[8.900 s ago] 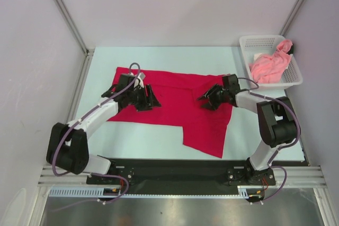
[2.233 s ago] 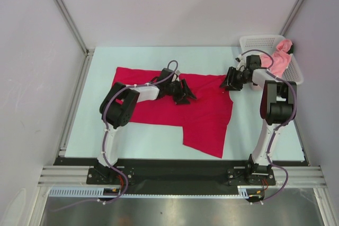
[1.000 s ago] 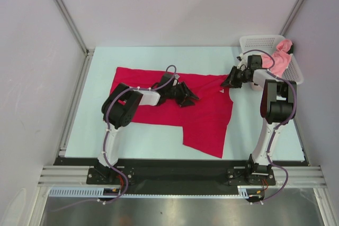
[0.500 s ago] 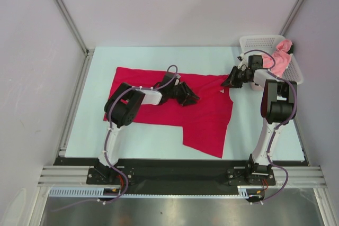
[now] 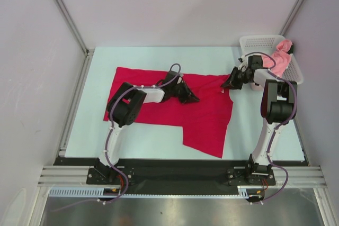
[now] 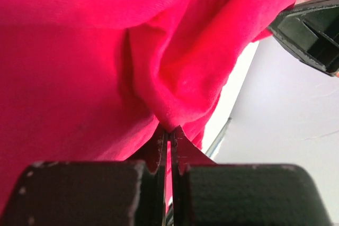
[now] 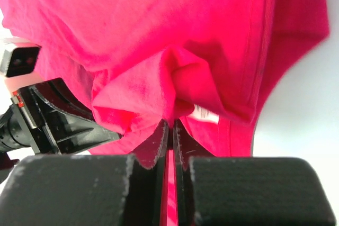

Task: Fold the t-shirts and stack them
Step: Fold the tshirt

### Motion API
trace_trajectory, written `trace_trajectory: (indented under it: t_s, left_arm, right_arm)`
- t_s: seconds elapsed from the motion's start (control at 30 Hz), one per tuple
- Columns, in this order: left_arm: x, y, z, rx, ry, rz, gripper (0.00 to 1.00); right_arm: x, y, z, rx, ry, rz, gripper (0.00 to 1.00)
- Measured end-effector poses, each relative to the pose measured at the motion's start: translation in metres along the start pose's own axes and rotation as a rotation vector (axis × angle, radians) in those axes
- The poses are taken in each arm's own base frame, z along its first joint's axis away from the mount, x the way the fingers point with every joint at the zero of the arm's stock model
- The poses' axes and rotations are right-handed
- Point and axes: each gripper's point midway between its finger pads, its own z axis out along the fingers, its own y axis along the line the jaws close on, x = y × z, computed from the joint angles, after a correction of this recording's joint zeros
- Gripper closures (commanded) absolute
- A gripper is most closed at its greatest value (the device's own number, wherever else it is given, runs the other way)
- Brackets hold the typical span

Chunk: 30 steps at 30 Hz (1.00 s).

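Observation:
The crimson red t-shirt [image 5: 204, 117] lies spread across the table, a longer part reaching toward the near edge. My left gripper [image 5: 193, 98] sits on the shirt's middle, near its far edge. In the left wrist view it [image 6: 168, 132] is shut on a pinched fold of the red t-shirt [image 6: 79, 78]. My right gripper [image 5: 227, 85] is at the shirt's far right corner. The right wrist view shows it [image 7: 169, 124] shut on a bunched fold of the red t-shirt [image 7: 159, 35], beside a white label [image 7: 204, 114]. The salmon pink t-shirt [image 5: 279, 60] lies crumpled in the basket.
The white mesh basket [image 5: 259, 39] stands at the table's far right corner, just behind the right arm. Grey walls and metal rails enclose the table on the left, right and back. The two grippers are close together, each visible in the other's wrist view.
The left gripper's jaws have closed on a fold of the red t-shirt. The right gripper has moved to the far right corner and closed on it.

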Motion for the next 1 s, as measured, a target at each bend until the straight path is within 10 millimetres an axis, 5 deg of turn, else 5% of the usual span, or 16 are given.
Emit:
trace_trajectory:
  t_s: [0.47,1.0]
  left_arm:
    - [0.018,0.002,-0.025,-0.066,0.108,0.117,0.99]
    - [0.017,-0.005,-0.048,0.000,0.195,0.088,0.94]
  right_arm:
    - [0.053,0.023,-0.055,0.069,0.152,0.121,1.00]
    - [0.107,0.006,-0.057,0.120,0.277,0.239,1.00]
